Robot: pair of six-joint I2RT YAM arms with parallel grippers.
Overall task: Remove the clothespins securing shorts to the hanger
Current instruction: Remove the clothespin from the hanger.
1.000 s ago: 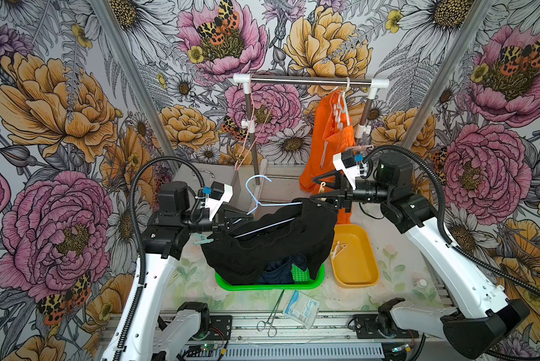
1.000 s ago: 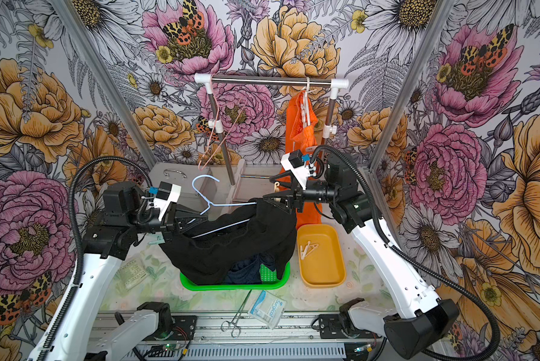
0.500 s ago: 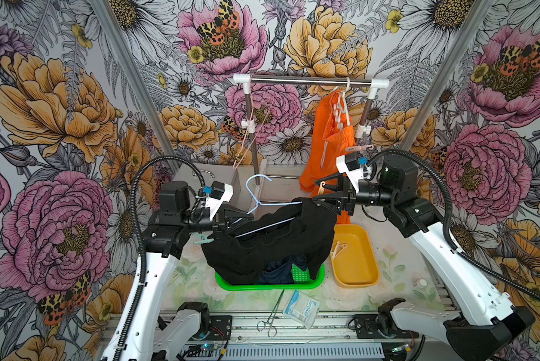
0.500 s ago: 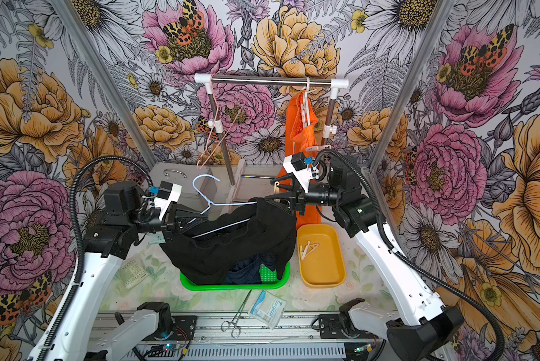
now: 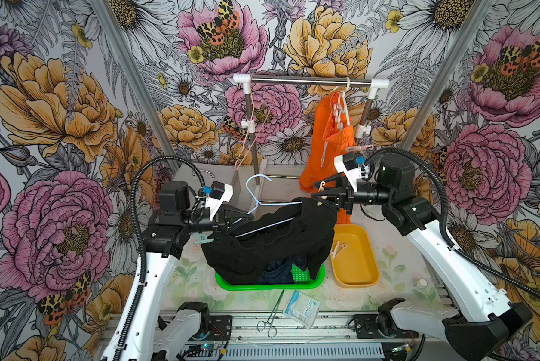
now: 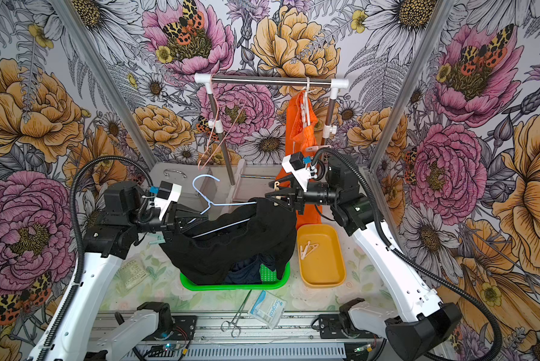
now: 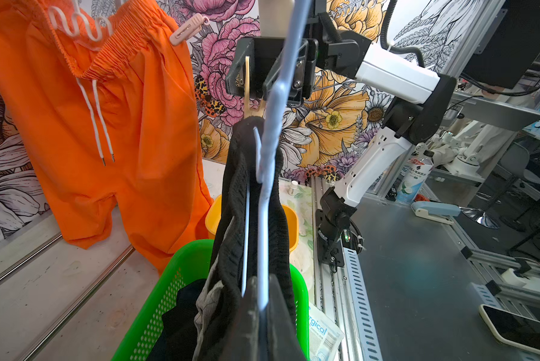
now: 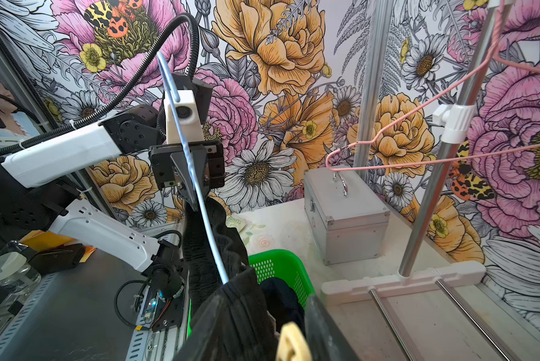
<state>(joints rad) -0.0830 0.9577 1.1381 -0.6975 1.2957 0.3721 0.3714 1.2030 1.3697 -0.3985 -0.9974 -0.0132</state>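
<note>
Black shorts (image 5: 268, 237) hang from a pale blue hanger (image 5: 256, 184) above the green basket. My left gripper (image 5: 231, 223) is shut on the hanger's left end, and the blue wire runs between its fingers (image 7: 253, 300) in the left wrist view. A teal clothespin (image 5: 203, 240) sticks out just below that gripper. My right gripper (image 5: 317, 195) is at the shorts' right end, its jaws on both legs of a wooden clothespin (image 7: 247, 81) clipped there (image 8: 292, 343). Orange shorts (image 5: 328, 147) hang on the rail with a pink clothespin (image 5: 357, 148).
Navy shorts (image 5: 276, 270) lie in the green basket (image 5: 312, 279). A yellow tray (image 5: 356, 275) holds white clothespins (image 5: 337, 248). Forceps (image 5: 272, 315) and a packet (image 5: 301, 309) lie at the front edge. A bare pink hanger (image 5: 247, 147) and a metal box (image 8: 343, 212) stand behind.
My right gripper's jaws have narrowed around the wooden clothespin, and that arm has shifted slightly. My left gripper and the hanger have stayed in place.
</note>
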